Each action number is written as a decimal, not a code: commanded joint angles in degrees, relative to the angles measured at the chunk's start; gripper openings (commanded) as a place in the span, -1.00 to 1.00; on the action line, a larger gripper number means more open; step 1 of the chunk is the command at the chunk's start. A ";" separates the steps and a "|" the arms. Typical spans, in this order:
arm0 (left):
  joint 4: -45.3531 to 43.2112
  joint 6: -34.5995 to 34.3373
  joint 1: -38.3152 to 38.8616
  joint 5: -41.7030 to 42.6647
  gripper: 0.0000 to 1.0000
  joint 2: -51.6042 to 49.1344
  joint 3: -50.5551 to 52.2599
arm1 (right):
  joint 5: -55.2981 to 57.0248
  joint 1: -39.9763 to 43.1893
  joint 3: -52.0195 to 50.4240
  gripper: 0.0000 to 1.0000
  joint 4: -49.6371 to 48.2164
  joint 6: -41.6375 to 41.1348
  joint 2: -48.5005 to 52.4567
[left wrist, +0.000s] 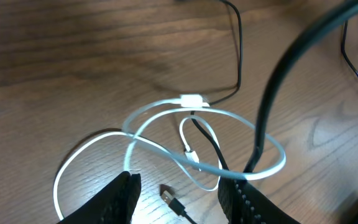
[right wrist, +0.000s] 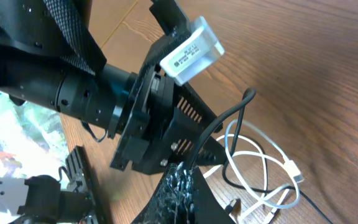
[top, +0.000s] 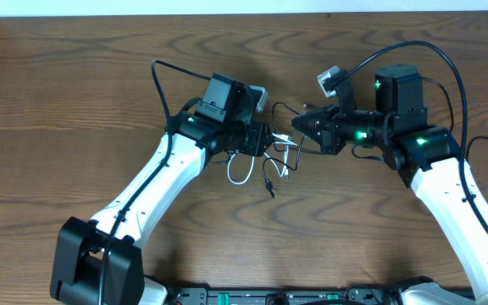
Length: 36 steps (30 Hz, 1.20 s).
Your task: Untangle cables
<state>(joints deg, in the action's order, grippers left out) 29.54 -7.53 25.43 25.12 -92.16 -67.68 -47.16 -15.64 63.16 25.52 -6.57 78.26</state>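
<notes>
Left gripper (left wrist: pixel 178 186): fingers standing apart with nothing between them, poised low over the tangle, probably to pick out a strand
Right gripper (right wrist: pixel 182 180): pinched shut on a black cable (right wrist: pixel 215 127), apparently to lift that strand clear of the rest
White cable (left wrist: pixel 191 99): partly raised off the wooden table (left wrist: pixel 55 62) in overlapping loops, right under the left gripper, between the two arms
Black cable path: up from the loops towards the right gripper, crossing a white loop; over or through it, impossible to tell
Black plug (left wrist: pixel 169 198): loose on the table below the left gripper's gap, a free end worth drawing out
Stage: tangle not yet undone, white and black crossing in the middle
Risk: raising the black strand may drag the white loops along rather than slip free
</notes>
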 commanded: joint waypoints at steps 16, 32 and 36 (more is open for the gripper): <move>2.62 -10.69 1.38 -0.13 -0.07 -0.44 -0.87 | 9.05 -0.55 0.81 -0.97 5.64 -0.70 -0.15; 5.27 -44.48 1.36 -3.76 -0.07 -2.54 -0.74 | 9.97 -0.50 0.81 -0.98 6.23 -0.68 -0.15; 6.54 -44.15 1.40 -4.22 -0.08 -5.49 -0.72 | 12.52 -0.44 0.81 -0.98 6.71 -0.68 -0.15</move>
<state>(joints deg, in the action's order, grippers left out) 35.59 -49.74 26.74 22.79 -95.42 -67.68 -36.56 -15.64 63.16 32.05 -7.16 78.26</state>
